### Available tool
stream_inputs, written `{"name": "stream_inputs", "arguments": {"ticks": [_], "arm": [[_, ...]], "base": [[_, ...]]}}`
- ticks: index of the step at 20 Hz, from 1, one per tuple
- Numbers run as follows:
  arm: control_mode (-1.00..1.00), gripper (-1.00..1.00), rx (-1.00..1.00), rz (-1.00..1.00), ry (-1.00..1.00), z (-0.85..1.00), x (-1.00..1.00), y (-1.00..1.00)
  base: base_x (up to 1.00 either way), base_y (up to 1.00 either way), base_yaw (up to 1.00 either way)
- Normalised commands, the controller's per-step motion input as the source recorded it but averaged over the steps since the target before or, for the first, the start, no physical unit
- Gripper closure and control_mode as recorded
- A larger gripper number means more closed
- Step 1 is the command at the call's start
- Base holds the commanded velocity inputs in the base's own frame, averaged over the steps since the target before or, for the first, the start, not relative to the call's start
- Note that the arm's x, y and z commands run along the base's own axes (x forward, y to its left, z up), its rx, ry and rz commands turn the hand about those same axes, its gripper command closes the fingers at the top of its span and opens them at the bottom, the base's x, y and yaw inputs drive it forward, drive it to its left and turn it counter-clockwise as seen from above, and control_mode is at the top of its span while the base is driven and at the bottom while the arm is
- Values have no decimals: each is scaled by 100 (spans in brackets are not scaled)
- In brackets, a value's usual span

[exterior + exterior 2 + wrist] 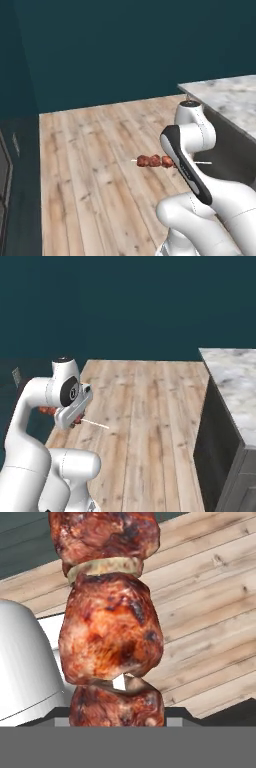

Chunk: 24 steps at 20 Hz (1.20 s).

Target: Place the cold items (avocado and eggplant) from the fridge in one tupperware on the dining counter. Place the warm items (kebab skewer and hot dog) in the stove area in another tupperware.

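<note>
Three browned meat chunks show on the kebab skewer (pixel 155 161) in the left base view, threaded on a thin pale stick that runs level across the middle of the frame, its white tip poking out to the right of the white robot arm (pixel 197 165). That skewer hangs in the air over the light wooden plank floor (pixel 95 175), not resting on anything. The tool (pixel 76 421) sits at centre left of the right base view, tucked under the arm's white wrist; it is clenched on the kebab skewer, with red meat showing just left of it and the pale stick jutting out to the lower right. From the hand view the meat fills the middle of the frame from top to bottom, glossy and charred, with a pale ring of onion between the upper two pieces; the fingertips themselves show on either side of the lowest chunk. A grey marbled stone desk (pixel 227 97) with dark sides occupies the upper right of the left base view and the right edge of the right base view, well apart from the skewer. Dark teal wall (pixel 125 306) covers the top of both base views.
</note>
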Motion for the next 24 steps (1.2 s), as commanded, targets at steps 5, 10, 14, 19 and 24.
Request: {"name": "stream_inputs", "arguments": {"ticks": [5,10,14,19,24], "arm": [[100,100,0,0,0,0,0,0],[100,100,0,0,0,0,0,0],[100,100,0,0,0,0,0,0],[100,100,0,0,0,0,0,0],[100,100,0,0,0,0,0,0]], "base": [[100,71,-45],[100,60,-40],[100,56,-37],[100,72,-36],[100,97,-40]]}}
